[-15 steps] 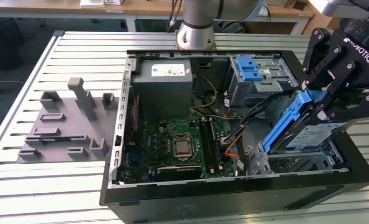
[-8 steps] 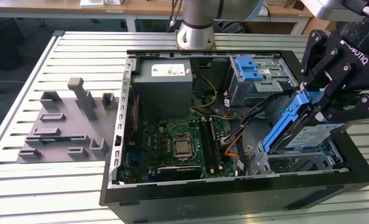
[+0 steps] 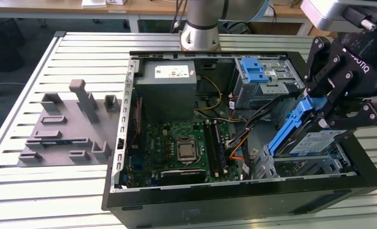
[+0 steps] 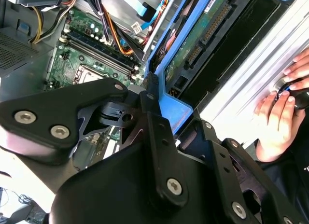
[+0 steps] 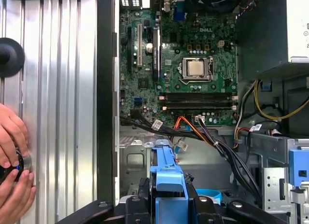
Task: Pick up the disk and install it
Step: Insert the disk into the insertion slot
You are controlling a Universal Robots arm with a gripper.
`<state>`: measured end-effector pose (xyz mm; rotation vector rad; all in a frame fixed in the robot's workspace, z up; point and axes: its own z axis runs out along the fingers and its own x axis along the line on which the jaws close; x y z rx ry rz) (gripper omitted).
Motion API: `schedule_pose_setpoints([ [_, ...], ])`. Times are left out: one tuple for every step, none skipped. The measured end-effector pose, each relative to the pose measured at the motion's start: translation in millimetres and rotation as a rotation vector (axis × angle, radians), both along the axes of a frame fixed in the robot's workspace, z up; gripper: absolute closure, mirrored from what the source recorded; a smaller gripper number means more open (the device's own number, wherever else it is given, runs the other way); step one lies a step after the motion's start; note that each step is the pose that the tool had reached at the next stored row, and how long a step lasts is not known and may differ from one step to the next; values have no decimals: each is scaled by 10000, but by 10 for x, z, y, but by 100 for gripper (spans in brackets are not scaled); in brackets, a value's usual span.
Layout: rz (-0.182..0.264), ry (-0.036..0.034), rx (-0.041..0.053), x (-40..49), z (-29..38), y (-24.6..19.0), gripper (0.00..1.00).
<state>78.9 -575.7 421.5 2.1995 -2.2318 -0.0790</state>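
The fingers (image 3: 360,114) are clamping the disk (image 3: 316,140) by its edges; in the first wrist view one blue side rail (image 5: 169,183) is sitting tight between them. The disk is hanging tilted, with its label facing sideways and its lower end dipping into the open computer case (image 3: 239,191), just above the metal drive bay (image 3: 303,167) at the exterior view's right. It is not lying flat in the bay yet, so I am judging that picking up is done and installing is the step in hand. To seat it, the tilt is going to need levelling, and the rails are going to need lining up with the guides of the bay. The bundle of cables (image 3: 252,119) beside the bay is running close to the disk and is asking for care. The case is resting on the slatted table (image 3: 80,52), and a person's hand (image 5: 12,137) is lying on that table just outside the case wall.
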Motion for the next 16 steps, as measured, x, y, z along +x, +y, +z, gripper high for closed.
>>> schedule_pose_setpoints([
  [0, 0, 0, 0, -15, 0, 63],
  [0, 0, 1, 0, -27, 0, 63],
  [0, 0, 0, 0, -40, 0, 63],
  [0, 0, 0, 0, -50, 0, 63],
  [0, 0, 0, 0, -61, 0, 63],
  [0, 0, 1, 0, -71, 1, 63],
  [0, 0, 0, 0, -83, 0, 63],
  [0, 0, 1, 0, -94, 0, 63],
  [0, 0, -1, 0, -107, 0, 63],
  [0, 0, 0, 0, -118, 0, 63],
  [0, 0, -1, 0, -130, 0, 63],
  [0, 0, -1, 0, -142, 0, 63],
  [0, 0, 0, 0, -155, 0, 63],
  [0, 0, 1, 0, -168, 0, 63],
  [0, 0, 0, 0, -180, 0, 63],
  [0, 0, 1, 0, -193, 0, 63],
])
